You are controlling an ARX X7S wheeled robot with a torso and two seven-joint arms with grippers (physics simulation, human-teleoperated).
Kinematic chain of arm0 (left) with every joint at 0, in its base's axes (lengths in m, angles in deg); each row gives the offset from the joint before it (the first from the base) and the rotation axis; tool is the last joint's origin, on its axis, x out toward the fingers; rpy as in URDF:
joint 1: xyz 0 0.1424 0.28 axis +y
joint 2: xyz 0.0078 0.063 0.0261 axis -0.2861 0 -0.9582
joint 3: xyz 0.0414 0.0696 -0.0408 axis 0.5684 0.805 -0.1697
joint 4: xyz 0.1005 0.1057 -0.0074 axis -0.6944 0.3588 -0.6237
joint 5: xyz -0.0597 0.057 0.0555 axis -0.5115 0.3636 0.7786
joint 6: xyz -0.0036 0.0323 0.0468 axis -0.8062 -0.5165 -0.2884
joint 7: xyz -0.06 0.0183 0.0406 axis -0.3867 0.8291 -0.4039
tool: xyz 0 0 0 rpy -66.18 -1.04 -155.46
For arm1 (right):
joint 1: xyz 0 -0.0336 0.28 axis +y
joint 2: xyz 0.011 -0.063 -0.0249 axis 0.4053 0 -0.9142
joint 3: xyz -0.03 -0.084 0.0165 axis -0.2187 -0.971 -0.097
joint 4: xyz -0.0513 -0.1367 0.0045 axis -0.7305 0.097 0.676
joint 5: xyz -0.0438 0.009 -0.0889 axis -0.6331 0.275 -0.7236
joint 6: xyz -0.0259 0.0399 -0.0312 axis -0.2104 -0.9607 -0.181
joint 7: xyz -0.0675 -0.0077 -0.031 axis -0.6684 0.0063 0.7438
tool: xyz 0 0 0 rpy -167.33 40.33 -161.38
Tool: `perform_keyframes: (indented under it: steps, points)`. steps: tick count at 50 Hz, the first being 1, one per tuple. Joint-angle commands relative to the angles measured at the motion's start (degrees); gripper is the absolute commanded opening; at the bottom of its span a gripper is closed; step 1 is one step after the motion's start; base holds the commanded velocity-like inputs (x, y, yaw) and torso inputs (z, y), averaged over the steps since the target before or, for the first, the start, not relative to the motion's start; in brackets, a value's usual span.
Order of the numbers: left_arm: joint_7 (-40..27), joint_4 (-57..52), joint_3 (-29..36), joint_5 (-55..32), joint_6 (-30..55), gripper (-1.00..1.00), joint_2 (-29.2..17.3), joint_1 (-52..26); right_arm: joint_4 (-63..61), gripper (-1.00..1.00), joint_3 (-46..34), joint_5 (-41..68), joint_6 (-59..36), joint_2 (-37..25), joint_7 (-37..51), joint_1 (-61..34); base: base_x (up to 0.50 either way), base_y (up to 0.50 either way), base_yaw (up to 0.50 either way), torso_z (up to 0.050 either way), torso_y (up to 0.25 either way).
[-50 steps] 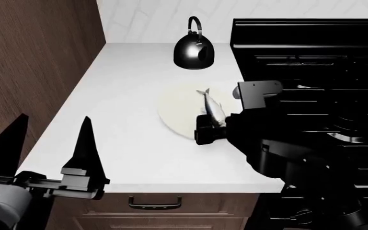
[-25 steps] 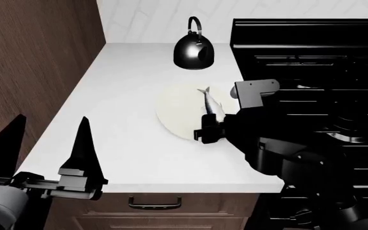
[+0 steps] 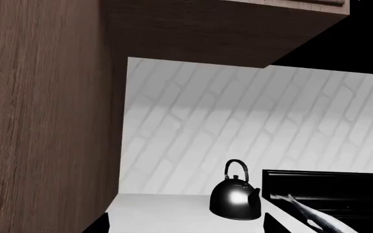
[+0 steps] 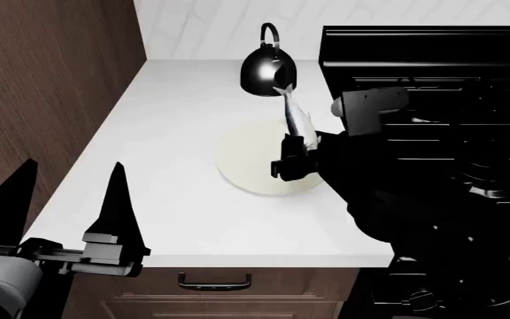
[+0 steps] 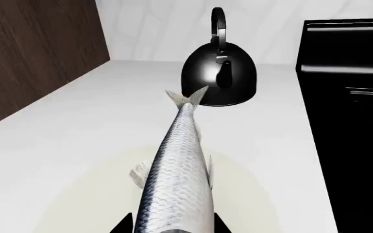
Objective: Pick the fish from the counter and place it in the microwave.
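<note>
The silvery-grey fish [image 4: 296, 118] hangs above the cream plate [image 4: 244, 163], tail pointing at the kettle. My right gripper [image 4: 291, 161] is shut on its head end. In the right wrist view the fish [image 5: 177, 174] runs out from between the jaws of the right gripper [image 5: 172, 226], over the plate [image 5: 83, 194]. My left gripper [image 4: 64, 207] stands open and empty above the front left of the white counter [image 4: 167, 133]. The left wrist view catches the fish [image 3: 317, 219] at its edge and the left gripper [image 3: 185, 228] open. The microwave is out of view.
A black kettle [image 4: 268, 69] stands at the back of the counter, close behind the fish's tail. The black stove [image 4: 441, 80] borders the counter on the right. A brown wooden cabinet wall [image 4: 42, 86] rises on the left. Drawers with dark handles [image 4: 214, 283] sit below the front edge.
My right gripper has lifted the fish off the plate and carried it slightly toward the kettle; more of the plate now shows. The left arm has stayed put.
</note>
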Motion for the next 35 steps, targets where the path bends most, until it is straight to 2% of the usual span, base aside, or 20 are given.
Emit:
perform_keyframes:
  steps: [1,21,35]
  points:
    - [-0.4,-0.2,0.2,0.0,0.1,1.00,-0.2,0.0,-5.5,-1.00,2.1,-0.9,2.8,-1.6,-0.4,0.0,0.00,0.00,0.00,0.000,0.000]
    - [-1.0,-0.5,0.8,-0.2,0.4,1.00,-0.8,-0.7,-17.3,-1.00,9.1,2.7,7.9,-5.3,2.3,6.0,0.00,0.00,0.00,0.000,0.000]
    - [-1.5,-0.6,1.5,0.0,0.6,1.00,-0.9,-1.1,-22.2,-1.00,13.1,1.5,14.2,-6.2,1.7,11.4,0.00,0.00,0.00,0.000,0.001]
